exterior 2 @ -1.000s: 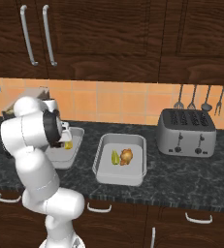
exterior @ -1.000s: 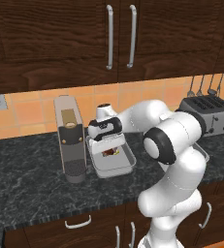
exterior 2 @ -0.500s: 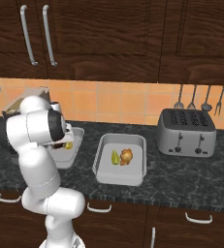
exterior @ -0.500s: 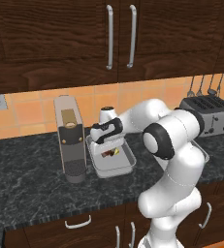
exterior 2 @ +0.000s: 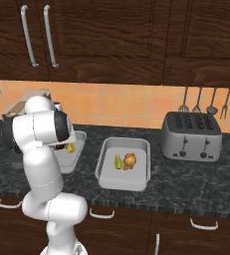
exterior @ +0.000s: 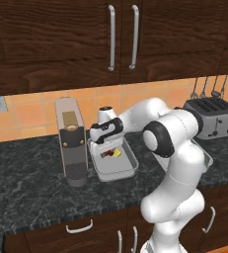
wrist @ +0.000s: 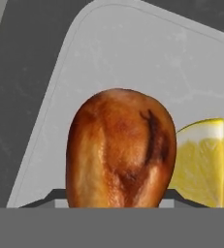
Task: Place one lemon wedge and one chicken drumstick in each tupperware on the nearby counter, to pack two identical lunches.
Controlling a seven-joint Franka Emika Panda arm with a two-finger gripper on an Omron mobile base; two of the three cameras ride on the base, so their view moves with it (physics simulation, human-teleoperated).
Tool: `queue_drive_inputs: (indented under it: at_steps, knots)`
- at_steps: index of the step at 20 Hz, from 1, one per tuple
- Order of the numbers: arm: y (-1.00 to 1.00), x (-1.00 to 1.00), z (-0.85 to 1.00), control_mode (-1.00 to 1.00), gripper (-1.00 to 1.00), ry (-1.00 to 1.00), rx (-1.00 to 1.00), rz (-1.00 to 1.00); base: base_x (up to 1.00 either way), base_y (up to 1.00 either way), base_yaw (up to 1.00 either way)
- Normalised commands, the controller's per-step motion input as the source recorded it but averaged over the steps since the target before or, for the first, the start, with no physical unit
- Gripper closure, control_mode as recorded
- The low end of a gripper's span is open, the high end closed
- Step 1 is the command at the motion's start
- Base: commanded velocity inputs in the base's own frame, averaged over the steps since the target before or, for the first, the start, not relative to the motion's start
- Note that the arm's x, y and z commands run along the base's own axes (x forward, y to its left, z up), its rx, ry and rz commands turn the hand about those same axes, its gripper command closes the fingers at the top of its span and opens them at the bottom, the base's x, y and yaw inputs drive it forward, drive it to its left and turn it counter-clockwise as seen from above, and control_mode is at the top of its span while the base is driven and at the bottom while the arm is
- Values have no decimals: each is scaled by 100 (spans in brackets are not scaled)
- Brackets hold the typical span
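Note:
My gripper (exterior: 106, 147) points down into the left tupperware (exterior: 131, 171), shut on a brown chicken drumstick (exterior: 105, 154) that hangs just over its floor. In the hand view the chicken drumstick (wrist: 120, 150) sits between my finger tips, with a yellow lemon wedge (wrist: 203, 164) lying to its right on the floor of the tupperware (wrist: 133, 53). That lemon wedge (exterior: 117, 153) lies beside the drumstick in the left base view too. The right tupperware (exterior 2: 136, 182) holds a lemon wedge (exterior 2: 118, 162) and a chicken drumstick (exterior 2: 130, 160). Both containers stand on the counter (exterior: 26, 192).
A tall coffee machine (exterior: 72, 148) stands close to the left of the left tupperware. A silver toaster (exterior 2: 191, 135) sits at the right end, with utensils (exterior 2: 201, 102) hanging on the wall above it. Dark wall cupboards (exterior: 120, 39) hang overhead.
The hand has turned downward and sunk a little with the drumstick, toward the floor of the left tupperware. Nothing else has moved.

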Motion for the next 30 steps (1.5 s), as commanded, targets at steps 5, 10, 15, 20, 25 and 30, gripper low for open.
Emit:
queue_drive_inputs:
  at_steps: [5,10,15,20,25,30]
  knots:
    - [-2,-8,13,-100,-100,0,-3,0,0,0,0]
    - [-33,-71,22,-100,-100,-2,0,0,0,0,0]
    - [-50,-100,20,-100,-100,-10,0,0,0,0,0]
    - [-32,-87,74,-100,-100,-12,0,0,0,0,0]
    - [-29,-84,99,-100,-100,-4,4,0,0,0,0]
    - [-53,-99,61,-100,-100,-11,8,0,0,0,0]
